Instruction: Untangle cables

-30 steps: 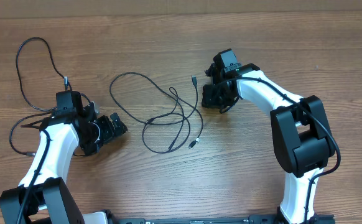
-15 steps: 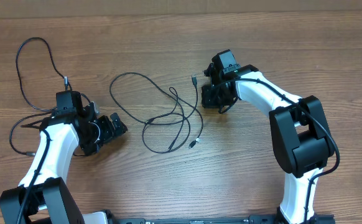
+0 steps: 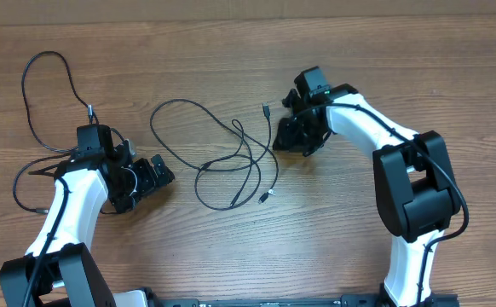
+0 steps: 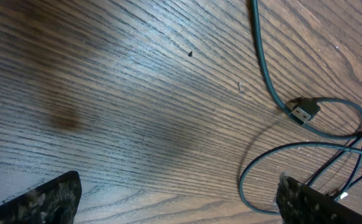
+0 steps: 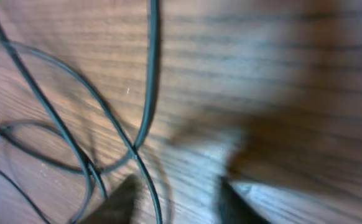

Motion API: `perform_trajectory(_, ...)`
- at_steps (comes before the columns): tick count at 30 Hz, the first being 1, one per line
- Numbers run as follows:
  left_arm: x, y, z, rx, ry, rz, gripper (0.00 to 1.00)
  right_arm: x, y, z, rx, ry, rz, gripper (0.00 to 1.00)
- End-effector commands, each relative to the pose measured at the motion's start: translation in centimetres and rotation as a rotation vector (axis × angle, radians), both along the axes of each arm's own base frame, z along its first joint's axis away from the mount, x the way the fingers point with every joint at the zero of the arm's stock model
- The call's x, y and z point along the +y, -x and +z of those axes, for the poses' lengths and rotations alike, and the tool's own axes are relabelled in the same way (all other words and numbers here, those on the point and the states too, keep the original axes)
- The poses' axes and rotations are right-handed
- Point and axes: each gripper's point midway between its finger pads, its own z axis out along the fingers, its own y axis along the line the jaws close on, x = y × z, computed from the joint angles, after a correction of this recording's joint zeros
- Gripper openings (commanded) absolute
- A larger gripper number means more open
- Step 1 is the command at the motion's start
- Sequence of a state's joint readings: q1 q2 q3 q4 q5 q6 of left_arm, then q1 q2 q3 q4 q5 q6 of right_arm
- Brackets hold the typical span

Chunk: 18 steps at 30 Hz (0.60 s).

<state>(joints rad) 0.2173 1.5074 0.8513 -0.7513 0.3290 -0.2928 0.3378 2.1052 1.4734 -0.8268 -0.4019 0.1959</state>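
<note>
Overhead view bright and sharp; right wrist view blurred, cables (image 5: 151, 62) smeared, shadow darkening its right.

The left arm (image 3: 60, 209) and right arm (image 3: 356, 128) wear smooth white shells between chunky black joint housings, with a thick black cord (image 3: 383, 125) running along each shell. The left hand (image 3: 153, 177) and right hand (image 3: 288, 136) are black (the left's fingertips (image 4: 50, 196) show grey speckles up close).
</note>
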Motion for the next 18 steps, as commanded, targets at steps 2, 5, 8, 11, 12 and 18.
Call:
perform_trajectory(2, 0.0, 0.2, -0.3, 0.01, -0.002, -0.002, 1.0, -0.1, -0.9, 0.8, -0.014, -0.022, -0.007, 1.0)
perform_trajectory(5, 0.0, 0.2, -0.3, 0.01, -0.002, -0.002, 1.0, -0.4, -0.8, 0.9, 0.001, -0.028, -0.014, 1.0)
perform_trajectory(8, 0.0, 0.2, -0.3, 0.01, -0.003, -0.002, 0.99, -0.5, -0.8, 1.2, 0.014, -0.054, -0.022, 1.0)
perform_trajectory(11, 0.3, 0.2, -0.4, 0.011, -0.019, 0.002, 1.0, -0.7, -0.9, 1.7, 0.032, -0.09, -0.035, 1.0)
perform_trajectory(12, 0.3, 0.0, -0.3, 0.003, -0.021, 0.002, 0.99, -0.8, -0.9, 1.7, 0.035, -0.099, -0.039, 1.0)
perform_trajectory(18, -0.2, -0.7, 0.0, -0.03, 0.01, -0.004, 1.0, -1.0, -0.9, 2.0, 0.052, -0.128, -0.051, 1.0)
